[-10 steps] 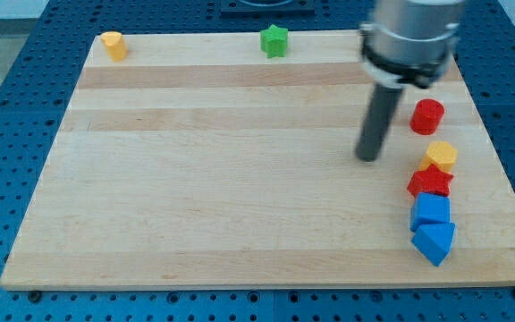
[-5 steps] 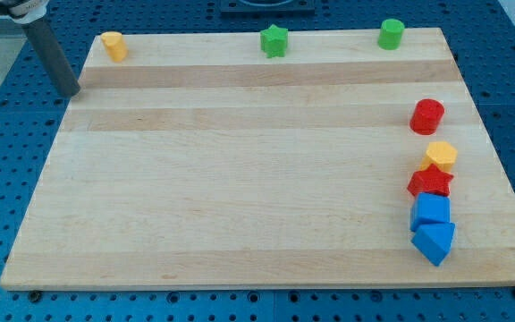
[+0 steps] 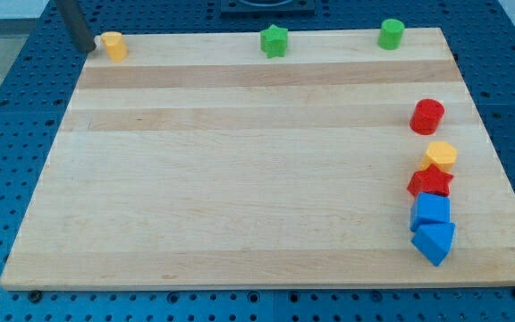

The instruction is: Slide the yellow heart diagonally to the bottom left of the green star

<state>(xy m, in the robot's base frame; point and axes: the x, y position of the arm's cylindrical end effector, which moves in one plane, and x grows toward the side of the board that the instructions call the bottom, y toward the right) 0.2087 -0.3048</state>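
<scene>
The yellow heart (image 3: 113,45) sits at the top left corner of the wooden board (image 3: 240,179). The green star (image 3: 274,41) sits at the board's top edge, near the middle, well to the right of the heart. My tip (image 3: 85,46) is just off the board's left edge, close to the left of the yellow heart, a small gap apart from it. The rod rises out of the view's top.
A green cylinder (image 3: 390,34) stands at the top right. Along the right edge sit a red cylinder (image 3: 426,116), a yellow block (image 3: 441,156), a red star (image 3: 430,182), a blue block (image 3: 431,211) and a blue triangular block (image 3: 434,241).
My tip swept from the board's right side across to the left edge, then moved up to just left of the yellow heart. No block has moved.
</scene>
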